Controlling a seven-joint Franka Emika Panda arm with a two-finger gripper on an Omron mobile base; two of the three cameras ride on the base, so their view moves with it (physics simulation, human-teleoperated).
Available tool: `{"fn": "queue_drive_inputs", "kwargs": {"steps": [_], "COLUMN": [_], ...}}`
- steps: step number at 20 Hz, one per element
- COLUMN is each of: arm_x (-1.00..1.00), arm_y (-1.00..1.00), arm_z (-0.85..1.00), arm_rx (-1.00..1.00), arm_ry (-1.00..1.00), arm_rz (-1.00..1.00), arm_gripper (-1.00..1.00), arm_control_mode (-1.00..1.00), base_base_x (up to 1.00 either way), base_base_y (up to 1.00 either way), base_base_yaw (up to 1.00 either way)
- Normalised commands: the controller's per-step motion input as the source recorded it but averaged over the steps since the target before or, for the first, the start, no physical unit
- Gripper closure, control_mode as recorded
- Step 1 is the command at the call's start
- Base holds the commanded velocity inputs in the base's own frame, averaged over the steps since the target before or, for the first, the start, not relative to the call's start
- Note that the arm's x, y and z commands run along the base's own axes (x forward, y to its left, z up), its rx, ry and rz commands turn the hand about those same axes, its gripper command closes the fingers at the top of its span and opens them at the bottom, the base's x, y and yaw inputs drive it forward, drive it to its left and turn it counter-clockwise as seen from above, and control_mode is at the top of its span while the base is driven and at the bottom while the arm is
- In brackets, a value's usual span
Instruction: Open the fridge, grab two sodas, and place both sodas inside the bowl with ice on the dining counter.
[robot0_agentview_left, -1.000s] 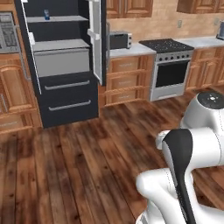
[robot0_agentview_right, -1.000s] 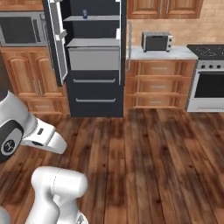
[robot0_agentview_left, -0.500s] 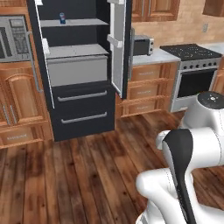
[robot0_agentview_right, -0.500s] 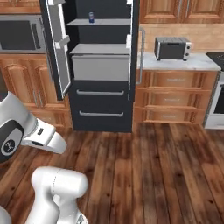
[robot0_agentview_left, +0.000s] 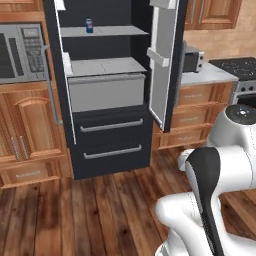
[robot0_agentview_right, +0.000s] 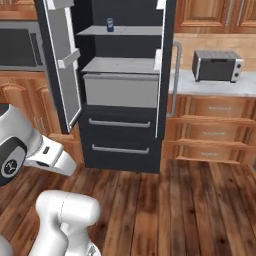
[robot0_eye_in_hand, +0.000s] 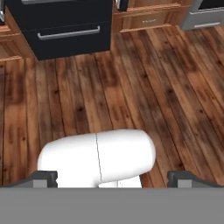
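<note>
Fridge (robot0_agentview_left: 112, 145) stands open, both doors swung out. One blue soda (robot0_agentview_left: 89, 25) sits on the upper shelf at 11 o'clock. My jaws stand wide, empty.

One soda (robot0_agentview_left: 89, 25), two drawers (robot0_agentview_left: 112, 126).

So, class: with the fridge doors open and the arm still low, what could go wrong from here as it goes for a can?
1. The blue can stands high on the fridge's upper shelf, a long upward reach, so the open gripper may knock it over.
2. The right door swings out toward the robot; the arm could clip it.
3. A second can cannot be seen.
</note>
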Motion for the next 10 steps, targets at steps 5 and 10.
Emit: {"fn": "queue_drive_inputs", "kwargs": {"steps": [5,10], "arm_x": [0.00,0.00], "arm_y": [0.00,0.00], "arm_z": [0.00,0.00], "arm_rx": [0.00,0.00], "arm_ry": [0.00,0.00], "arm_rz": [0.00,0.00], "arm_gripper": [-1.00,-1.00], "arm_control_mode": [1.00,1.00], "base_base_x": [0.88,0.79], "base_base_y": [0.14,0.05], "base_base_yaw": [0.17,0.17]}}
